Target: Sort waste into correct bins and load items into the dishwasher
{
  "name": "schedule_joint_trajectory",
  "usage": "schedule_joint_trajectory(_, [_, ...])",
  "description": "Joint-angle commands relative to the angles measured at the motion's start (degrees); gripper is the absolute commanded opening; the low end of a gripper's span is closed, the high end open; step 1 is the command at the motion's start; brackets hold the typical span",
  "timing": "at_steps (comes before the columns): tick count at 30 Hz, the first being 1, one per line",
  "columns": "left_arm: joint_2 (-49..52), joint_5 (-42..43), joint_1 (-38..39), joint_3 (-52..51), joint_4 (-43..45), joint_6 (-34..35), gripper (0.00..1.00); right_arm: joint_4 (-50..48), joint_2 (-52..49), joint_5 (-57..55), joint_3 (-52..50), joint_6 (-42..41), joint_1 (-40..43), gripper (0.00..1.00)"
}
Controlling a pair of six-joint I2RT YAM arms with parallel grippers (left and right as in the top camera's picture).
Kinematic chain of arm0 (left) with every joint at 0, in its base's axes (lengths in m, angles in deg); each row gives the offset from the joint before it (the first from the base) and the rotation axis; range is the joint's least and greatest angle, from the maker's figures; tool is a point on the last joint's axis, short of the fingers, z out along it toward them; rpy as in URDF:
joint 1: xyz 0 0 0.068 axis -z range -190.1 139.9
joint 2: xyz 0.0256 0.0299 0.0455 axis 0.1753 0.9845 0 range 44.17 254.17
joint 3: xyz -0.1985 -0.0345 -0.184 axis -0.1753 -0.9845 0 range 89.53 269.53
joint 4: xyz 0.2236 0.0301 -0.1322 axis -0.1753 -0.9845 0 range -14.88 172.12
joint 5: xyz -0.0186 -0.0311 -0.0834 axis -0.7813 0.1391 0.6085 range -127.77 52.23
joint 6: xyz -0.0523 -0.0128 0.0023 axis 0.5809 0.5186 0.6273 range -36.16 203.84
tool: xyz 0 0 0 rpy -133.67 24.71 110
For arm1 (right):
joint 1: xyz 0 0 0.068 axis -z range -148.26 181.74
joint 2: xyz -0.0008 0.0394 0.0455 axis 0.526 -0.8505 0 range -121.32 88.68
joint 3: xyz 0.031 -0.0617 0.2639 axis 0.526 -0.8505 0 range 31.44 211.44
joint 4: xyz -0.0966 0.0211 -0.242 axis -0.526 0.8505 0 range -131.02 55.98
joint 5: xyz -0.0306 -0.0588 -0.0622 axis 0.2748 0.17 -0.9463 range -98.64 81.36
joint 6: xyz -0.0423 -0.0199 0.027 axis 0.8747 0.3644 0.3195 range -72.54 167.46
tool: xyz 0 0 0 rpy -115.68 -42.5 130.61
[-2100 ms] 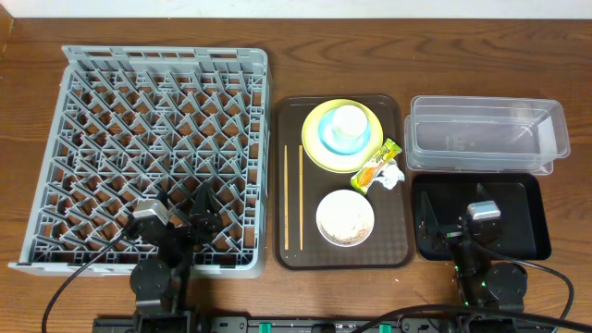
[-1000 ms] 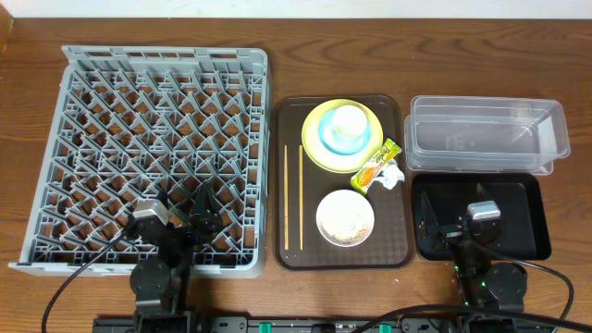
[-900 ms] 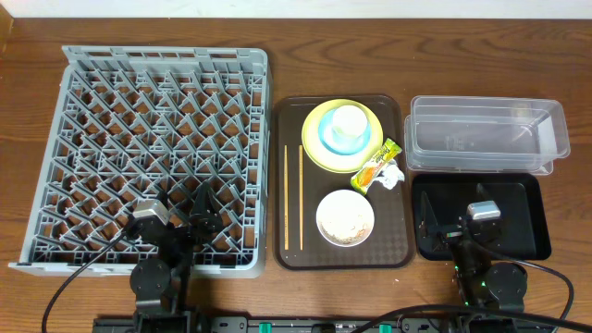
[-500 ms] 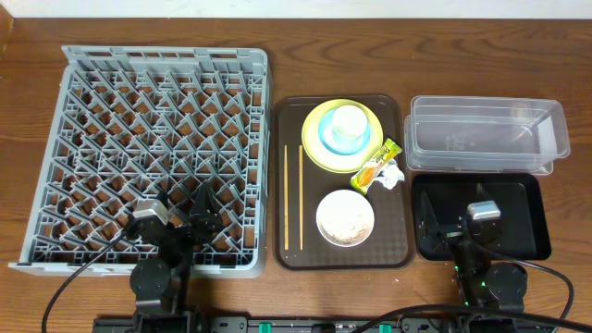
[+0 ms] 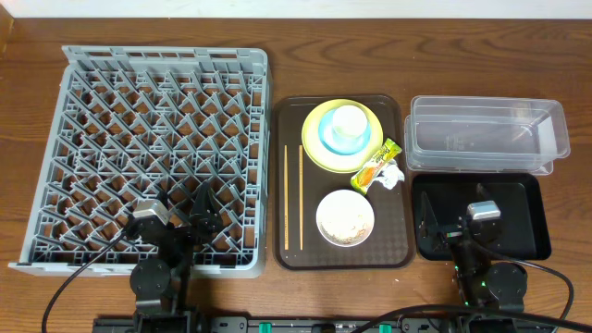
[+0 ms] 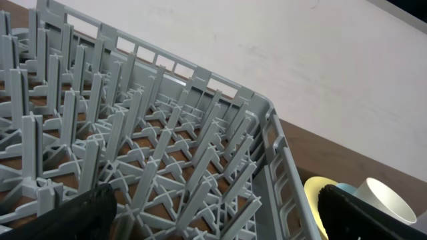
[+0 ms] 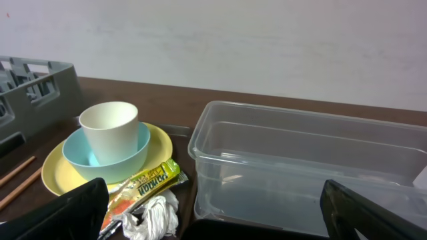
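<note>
The grey dish rack (image 5: pixel 157 148) fills the left side. On the brown serving tray (image 5: pixel 400 250) lie the yellow plate (image 5: pixel 314 139) with the light blue bowl (image 5: pixel 326 139) and white cup (image 5: pixel 349 121), the yellow-green wrapper (image 5: pixel 377 164), the paper scrap (image 5: pixel 391 175), the white bowl (image 5: pixel 345 218) holding rice scraps, and two chopsticks (image 5: pixel 300 197). The clear tub (image 5: pixel 486 134) and black tray (image 5: pixel 518 199) are at the right. My left gripper (image 5: pixel 185 220) is open and empty over the rack's near edge. My right gripper (image 5: pixel 453 222) is open and empty over the black tray.
In the right wrist view the wrapper (image 7: pixel 143 187) and paper scrap (image 7: pixel 153 217) lie just left of the clear tub (image 7: pixel 307 167). In the left wrist view the rack pegs (image 6: pixel 133 153) stand close below the fingers. A pale wall runs behind the table.
</note>
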Motion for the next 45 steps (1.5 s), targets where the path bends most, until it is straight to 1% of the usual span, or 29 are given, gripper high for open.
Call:
schedule_joint_trajectory(1, [-0.3, 0.2, -0.3, -0.8, -2.1, -1.4, 0.97, 0.2, 0.1, -0.4, -0.1, -0.6, 0.5, 0.99])
schedule_joint_trajectory(13, [-0.3, 0.2, -0.3, -0.8, -2.1, -1.4, 0.97, 0.2, 0.1, -0.4, -0.1, -0.6, 0.5, 0.99])
schedule_joint_trajectory(16, [-0.3, -0.5, -0.3, -0.8, 0.0, -1.4, 0.97, 0.2, 0.1, -0.4, -0.1, -0.6, 0.5, 0.99])
schedule_joint_trajectory(22, [-0.2, 0.0, -0.3, -0.8, -1.1, -1.4, 0.97, 0.2, 0.1, -0.4, -0.1, -0.6, 0.5, 0.99])
schedule_joint_trajectory(24, [-0.3, 0.0, -0.3, -0.8, 0.2, -1.3, 0.98, 0.2, 0.1, -0.4, -0.1, -0.6, 0.5, 0.99])
schedule_joint_trajectory(28, [-0.2, 6.7, -0.2, -0.4, 3.9, -1.2, 0.97, 0.2, 0.1, -0.4, -0.1, -0.6, 0.5, 0.99])
schedule_joint_trajectory(32, [0.1, 13.2, -0.2, 2.9, 2.8, -0.9, 0.98, 0.2, 0.1, -0.4, -0.1, -0.6, 0.5, 0.99])
schedule_joint_trajectory(34, [1.2, 14.5, -0.2, 6.2, 0.0, 0.2, 0.97, 0.2, 0.1, -0.4, -0.1, -0.6, 0.5, 0.99])
schedule_joint_trajectory(39, [8.9, 17.3, -0.2, 20.7, -11.8, 0.0, 0.98, 0.2, 0.1, -0.4, -0.1, -0.6, 0.5, 0.99])
schedule_joint_trajectory(42, [16.7, 20.6, -0.2, 32.0, -22.4, -2.0, 0.97, 0.2, 0.1, -0.4, -0.1, -0.6, 0.5, 0.99])
schedule_joint_trajectory(45, [25.4, 27.8, -0.2, 44.2, -36.6, -2.1, 0.97, 0.2, 0.1, -0.4, -0.1, -0.6, 0.5, 0.99])
